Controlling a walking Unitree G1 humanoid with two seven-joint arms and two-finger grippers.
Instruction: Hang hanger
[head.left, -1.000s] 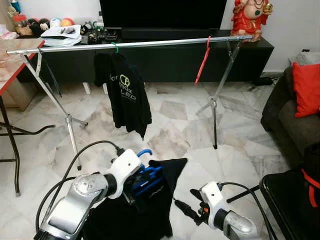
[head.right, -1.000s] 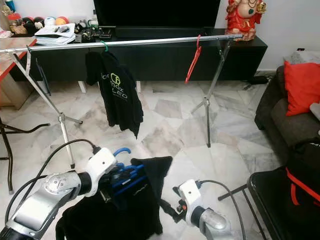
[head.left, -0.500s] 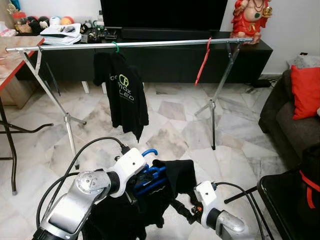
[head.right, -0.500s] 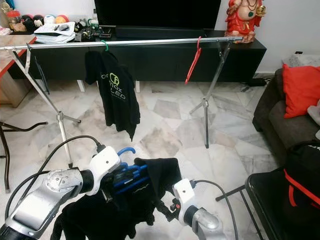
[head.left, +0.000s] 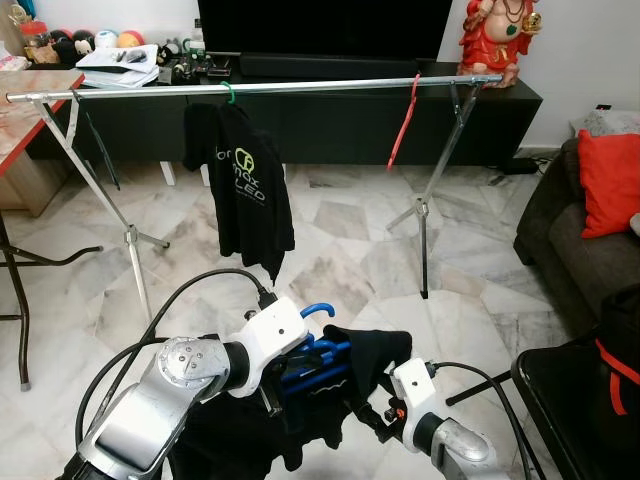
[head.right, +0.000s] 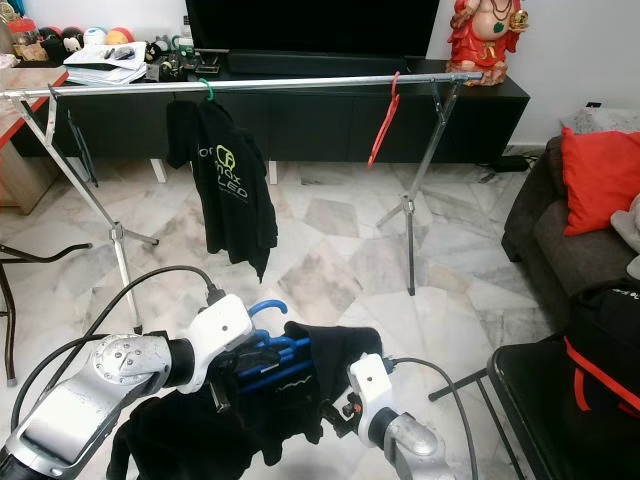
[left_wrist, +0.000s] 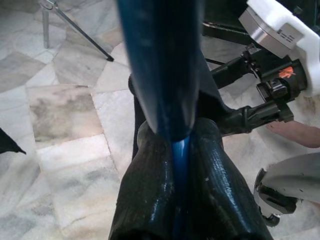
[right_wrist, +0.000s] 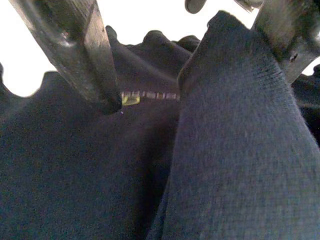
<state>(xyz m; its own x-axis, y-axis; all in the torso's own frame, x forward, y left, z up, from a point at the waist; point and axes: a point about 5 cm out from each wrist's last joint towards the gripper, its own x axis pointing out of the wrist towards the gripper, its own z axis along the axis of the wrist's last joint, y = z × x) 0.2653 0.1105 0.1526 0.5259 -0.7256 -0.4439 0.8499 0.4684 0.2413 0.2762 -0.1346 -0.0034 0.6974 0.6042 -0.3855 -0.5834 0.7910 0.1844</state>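
Observation:
My left gripper (head.left: 292, 366) is shut on a blue hanger (head.left: 318, 352), low in front of me; the hanger bar (left_wrist: 160, 75) is pinched between its fingers. A black garment (head.left: 372, 350) is draped over the hanger and hangs toward the floor. My right gripper (head.left: 372, 420) is open at the garment's right side, its fingers (right_wrist: 95, 60) spread with dark cloth (right_wrist: 235, 140) bunched between them. Ahead stands a silver clothes rail (head.left: 300, 86). It carries a black printed T-shirt (head.left: 245, 190) on a green hanger (head.left: 229, 95) and a bare red hanger (head.left: 403, 125).
The rail's splayed legs (head.left: 425, 215) stand on the marble floor. A black TV console (head.left: 340, 120) lies behind it. A dark sofa with a red cushion (head.left: 605, 180) and a black chair (head.left: 580, 400) are on the right, a red-edged table (head.left: 40, 95) on the left.
My right gripper has barely moved. The left gripper has carried the hanger and garment a little right and up. The camera has shifted slightly.

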